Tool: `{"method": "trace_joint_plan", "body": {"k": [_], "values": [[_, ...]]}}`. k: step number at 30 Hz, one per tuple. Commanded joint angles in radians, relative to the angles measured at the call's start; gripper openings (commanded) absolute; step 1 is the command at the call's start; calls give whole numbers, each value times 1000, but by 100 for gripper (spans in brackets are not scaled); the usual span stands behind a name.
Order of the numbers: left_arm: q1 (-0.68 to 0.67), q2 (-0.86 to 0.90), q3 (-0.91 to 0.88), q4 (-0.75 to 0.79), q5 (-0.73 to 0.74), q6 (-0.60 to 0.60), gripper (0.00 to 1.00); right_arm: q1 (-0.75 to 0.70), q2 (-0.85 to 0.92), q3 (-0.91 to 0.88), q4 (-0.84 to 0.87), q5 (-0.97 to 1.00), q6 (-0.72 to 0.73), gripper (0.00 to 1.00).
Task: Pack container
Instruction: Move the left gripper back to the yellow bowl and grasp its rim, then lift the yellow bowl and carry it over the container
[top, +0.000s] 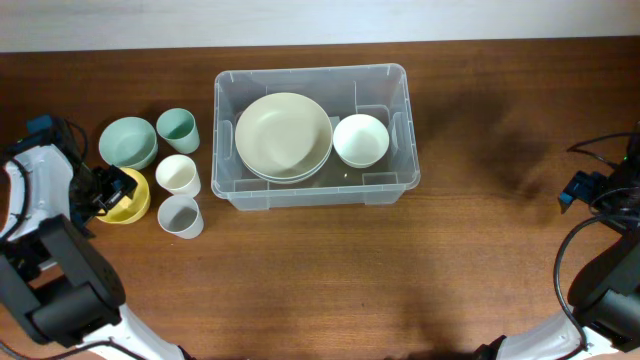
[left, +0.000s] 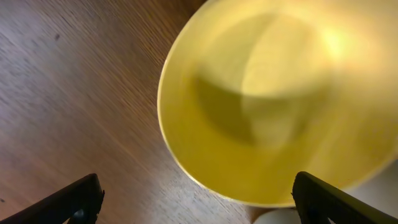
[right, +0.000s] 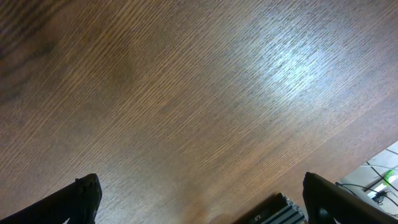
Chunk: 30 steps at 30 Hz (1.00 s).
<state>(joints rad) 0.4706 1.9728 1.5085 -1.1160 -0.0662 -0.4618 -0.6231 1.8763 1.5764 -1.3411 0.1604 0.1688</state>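
the container (top: 312, 194) sits mouth up in the far half of the bench (top: 480, 260), a little left of centre. its long axis runs left to right, parallel to the far edge, and its far rim is close to that edge. inside, a large cream bowl (top: 284, 135) fills the left and middle, and a small white bowl (top: 360, 140) sits just beside it at the right end.

toward the left edge stands a cluster, apart from the container's left wall: a green bowl (top: 127, 142), a green cup (top: 177, 129), a white cup (top: 178, 175), a grey cup (top: 181, 215) and a yellow bowl (top: 134, 203).

the left gripper (top: 110, 190) hovers at the yellow bowl (left: 280, 106). in the left wrist view its fingers are spread wide and grip nothing (left: 196, 199).

the right gripper (top: 580, 188) is near the right edge. it is also spread wide and holds nothing, with only wood grain under it (right: 199, 199).

a broad run of wood lies between the container's right end and that gripper, and another band runs along the near edge.
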Motion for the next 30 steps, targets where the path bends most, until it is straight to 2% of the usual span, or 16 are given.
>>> {"method": "trace_joint_plan", "body": {"k": [1, 11, 13, 14, 16, 20, 22, 26, 30], "values": [[14, 43, -3, 6, 2, -24, 100, -5, -18, 13, 0, 9, 3, 99], [74, 103, -3, 43, 45, -23, 99, -5, -18, 13, 0, 9, 3, 99], [74, 103, -3, 47, 45, -23, 96, -5, -18, 13, 0, 9, 3, 99], [74, 103, -3, 47, 45, -23, 91, -5, -18, 13, 0, 9, 3, 99], [74, 103, -3, 48, 45, -23, 73, -5, -18, 13, 0, 9, 3, 99], [74, 103, -3, 50, 45, -24, 46, -5, -18, 13, 0, 9, 3, 99], [74, 103, -3, 50, 45, -24, 36, -5, -18, 13, 0, 9, 3, 99], [74, 103, -3, 50, 45, -24, 23, -5, -18, 13, 0, 9, 3, 99], [74, 103, -3, 50, 45, -24, 4, -5, -18, 13, -1, 9, 3, 99]]}}
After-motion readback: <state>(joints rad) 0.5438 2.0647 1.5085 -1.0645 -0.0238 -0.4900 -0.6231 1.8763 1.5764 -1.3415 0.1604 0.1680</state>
